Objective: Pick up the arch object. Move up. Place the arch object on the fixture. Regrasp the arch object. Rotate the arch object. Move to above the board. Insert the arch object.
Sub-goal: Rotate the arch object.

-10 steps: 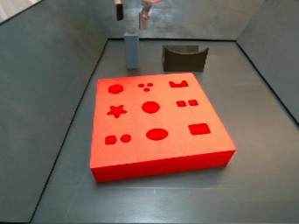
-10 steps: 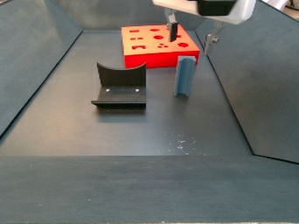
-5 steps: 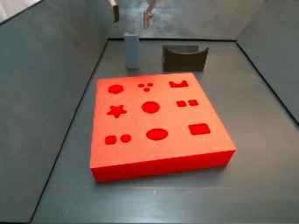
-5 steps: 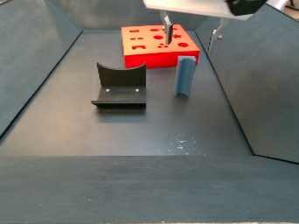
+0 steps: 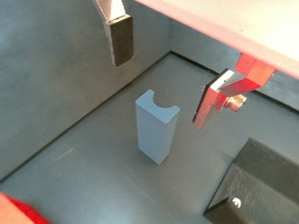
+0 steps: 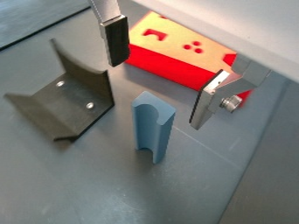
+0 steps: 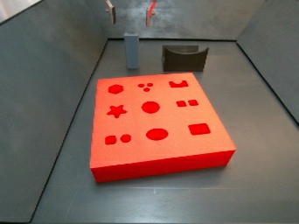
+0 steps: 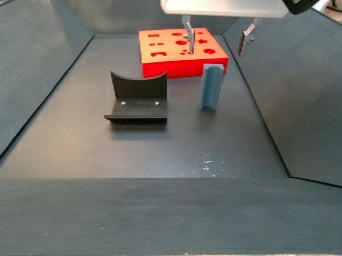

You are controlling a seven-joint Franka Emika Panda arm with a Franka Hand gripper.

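1. Arch object (image 6: 152,129), a slate blue oblong block, stands upright on the dark floor, below the end effector (image 6: 162,68) and between its two fingers as both wrist views show it; nothing touches the block.
2. Its top end has a curved notch, seen in a wrist view (image 5: 158,107).
3. End effector fingers (image 5: 121,39) are spread wide, empty, and hang well above the block; a dark pad faces inward on each silver plate.
4. In a side view the end effector (image 7: 132,10) sits at the top edge of the picture, above the block (image 7: 132,52).
5. Fixture (image 6: 68,96), a dark bracket with a curved dip in its upright wall and screw holes in its plate, stands on the floor beside the block, off to one side of the end effector.
6. Board (image 7: 156,125), a bright red slab with cut-out holes, lies on the floor near the block; in a side view (image 8: 181,52) it lies just behind the block (image 8: 211,87).
7. In that same side view the fixture (image 8: 136,98) stands apart from the block, with bare floor between them.
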